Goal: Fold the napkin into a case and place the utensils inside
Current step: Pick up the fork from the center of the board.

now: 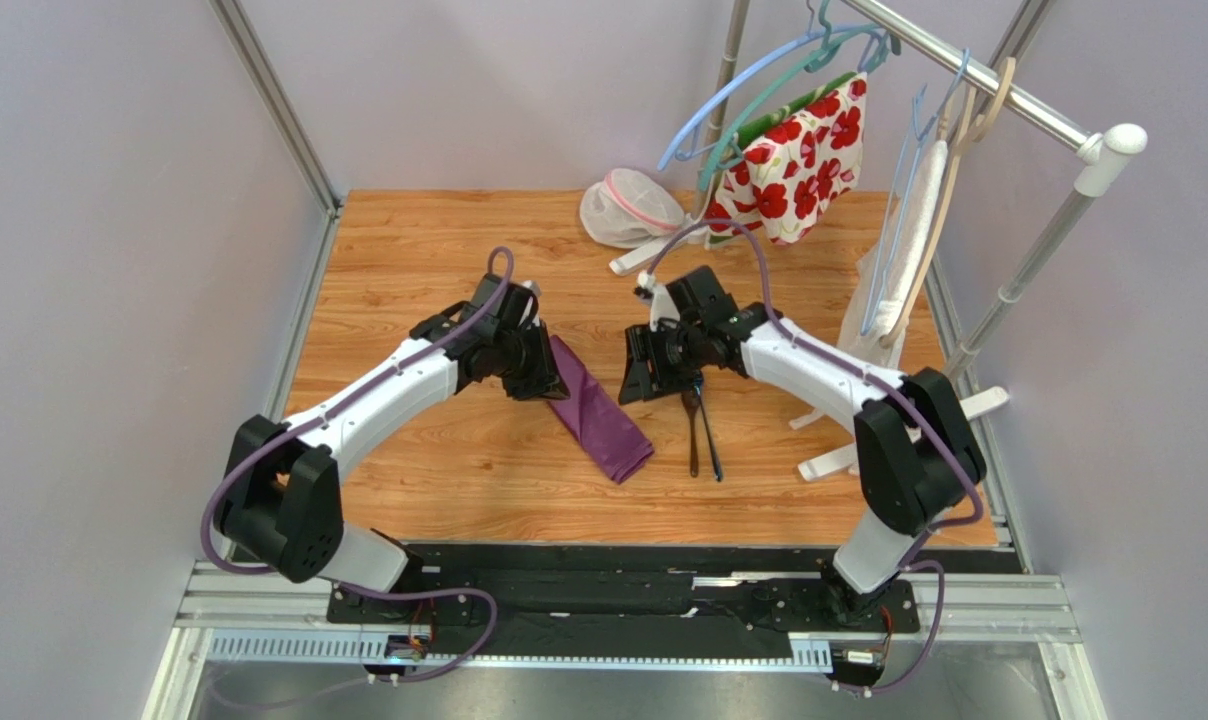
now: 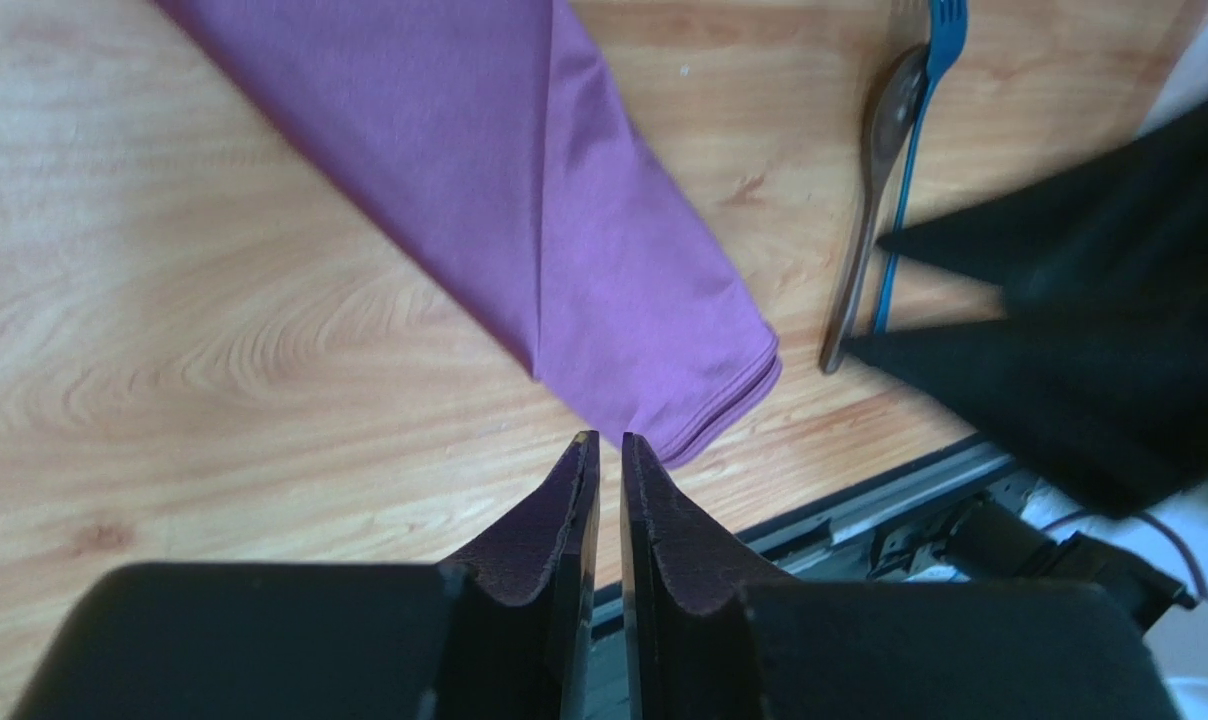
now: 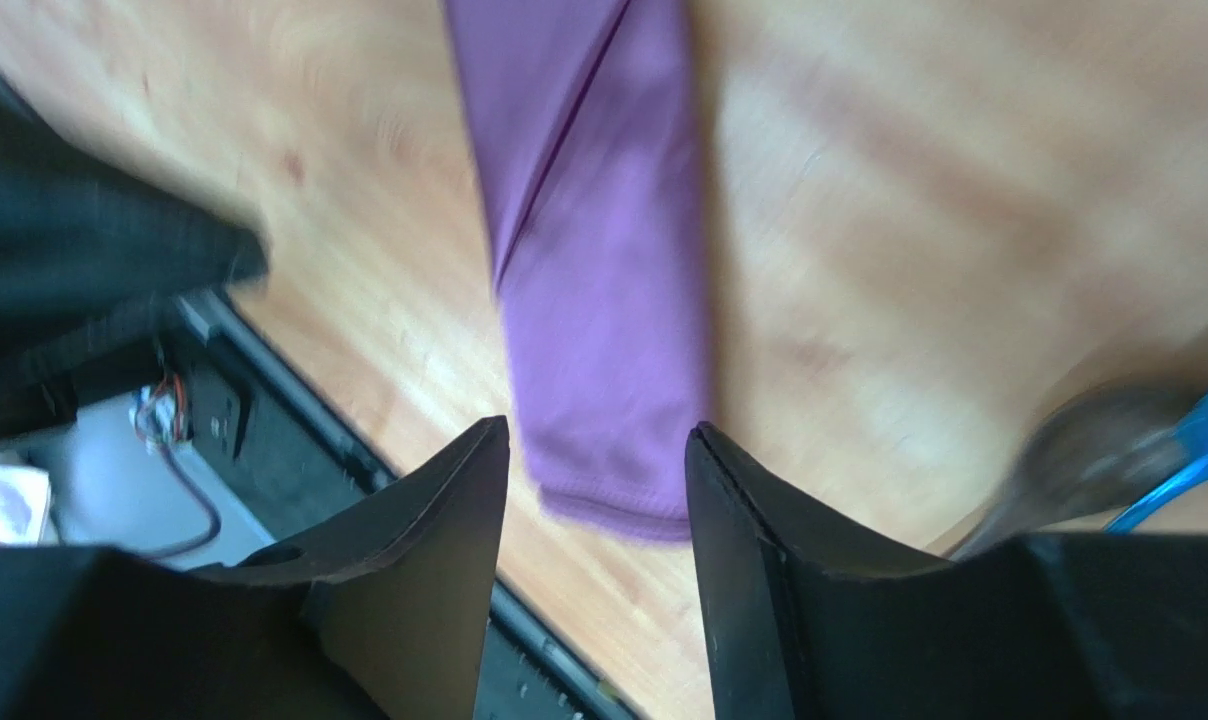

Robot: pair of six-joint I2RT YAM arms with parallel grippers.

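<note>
The napkin (image 1: 603,413) lies folded into a narrow dark purple strip, the case, slanting across the middle of the wooden table (image 1: 415,255). In the left wrist view the case (image 2: 565,225) ends just beyond my left gripper (image 2: 609,440), whose jaws are shut with nothing between them. My left gripper (image 1: 550,384) hovers over the case's far end. The utensils (image 1: 700,428), a dark spoon (image 2: 873,195) and a blue fork (image 2: 944,38), lie side by side right of the case. My right gripper (image 3: 595,432) is open and empty above the case (image 3: 610,285), with the spoon (image 3: 1084,443) to its right.
A clothes rack (image 1: 1016,98) stands at the back right with hangers and a white cloth with red flowers (image 1: 788,158). A white mesh pouch (image 1: 625,210) lies at the back. The rack's white feet (image 1: 836,450) reach near the utensils. The black rail (image 1: 640,563) borders the table's near edge.
</note>
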